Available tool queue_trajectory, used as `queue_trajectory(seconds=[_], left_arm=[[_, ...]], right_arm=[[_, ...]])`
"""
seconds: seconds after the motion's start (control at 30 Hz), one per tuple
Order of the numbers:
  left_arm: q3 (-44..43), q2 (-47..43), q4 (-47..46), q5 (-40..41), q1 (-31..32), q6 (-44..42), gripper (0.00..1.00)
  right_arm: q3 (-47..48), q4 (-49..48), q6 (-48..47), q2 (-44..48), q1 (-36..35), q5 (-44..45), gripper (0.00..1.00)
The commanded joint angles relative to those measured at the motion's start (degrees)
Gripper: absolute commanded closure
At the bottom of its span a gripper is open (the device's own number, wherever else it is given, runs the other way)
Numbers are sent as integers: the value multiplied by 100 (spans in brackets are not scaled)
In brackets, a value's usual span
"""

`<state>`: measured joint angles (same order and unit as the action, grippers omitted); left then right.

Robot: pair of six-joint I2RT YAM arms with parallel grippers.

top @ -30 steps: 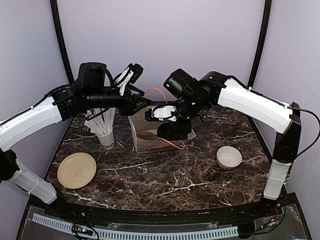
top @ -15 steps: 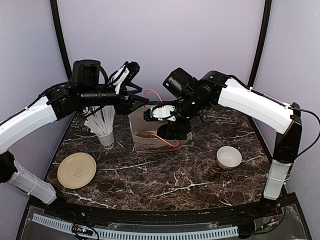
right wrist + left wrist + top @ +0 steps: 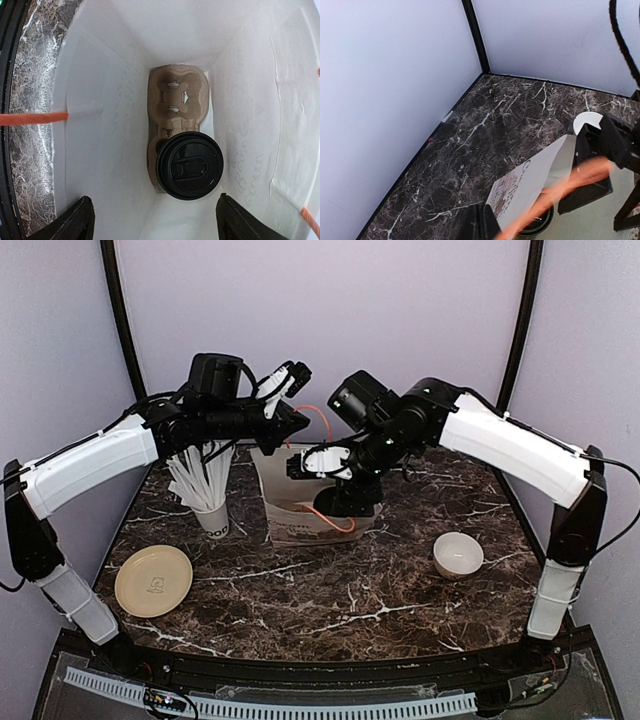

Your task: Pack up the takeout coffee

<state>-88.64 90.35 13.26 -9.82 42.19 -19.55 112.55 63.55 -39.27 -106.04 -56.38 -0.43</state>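
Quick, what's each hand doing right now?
Left hand: closed on the orange bag handle.
Right hand: open, empty, above the lidded coffee cup.

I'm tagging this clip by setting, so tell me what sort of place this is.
Probably a robot test booth staged as a takeout counter: plain lilac walls, a marble-look table, and a paper bag holding a lidded cup in a cardboard carrier.

The lid (image 3: 189, 165) looks glossy plastic, the tray (image 3: 177, 92) matt pulp, the bag (image 3: 120, 75) paper
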Motion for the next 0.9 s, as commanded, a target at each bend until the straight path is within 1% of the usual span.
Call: queue_trajectory(seconds=[0.0, 0.17, 0.33, 0.43, 0.5, 0.53, 0.57, 0.6, 0.63, 0.67, 0.7, 0.77, 0.87], left_arm=[[-318, 122, -251, -53, -112, 82, 100], [-667, 417, -266, -117, -303, 227, 100], [-1223, 979, -118, -133, -555, 335, 100], [-1509, 1312, 31, -86, -660, 449, 95], [-1664, 1412, 75, -67, -717, 478, 83], [-1744, 1487, 81, 28, -727, 509, 70], [-1771, 1524, 50, 75, -729, 521, 64], [-1806, 1531, 21, 182, -730, 526, 55], [-1819, 1530, -57, 248, -730, 541, 48], [-1860, 1530, -85, 399, -735, 536, 46], [-1894, 1534, -123, 462, -731, 515, 41], [-2038, 1549, -87, 654, -730, 490, 35], [-2394, 1506, 284, 768, -731, 425, 31]], right_arm=[[506, -43, -212, 528, -31, -369, 16], [828, -355, -313, 865, -2, -238, 16], [1023, -483, -273, 934, 250, -31, 17], [842, -650, -196, 1073, 447, 119, 17], [583, -809, -155, 1226, 581, 241, 17], [458, -885, -138, 1297, 629, 304, 17], [331, -942, -120, 1365, 689, 341, 17], [219, -987, -103, 1429, 762, 358, 17], [102, -1037, -79, 1504, 836, 358, 17], [-31, -1090, -69, 1586, 913, 362, 16], [-157, -1158, -58, 1659, 1007, 356, 16], [-436, -1257, -27, 1812, 1214, 307, 16], [-786, -1342, 79, 2051, 1496, 181, 16]])
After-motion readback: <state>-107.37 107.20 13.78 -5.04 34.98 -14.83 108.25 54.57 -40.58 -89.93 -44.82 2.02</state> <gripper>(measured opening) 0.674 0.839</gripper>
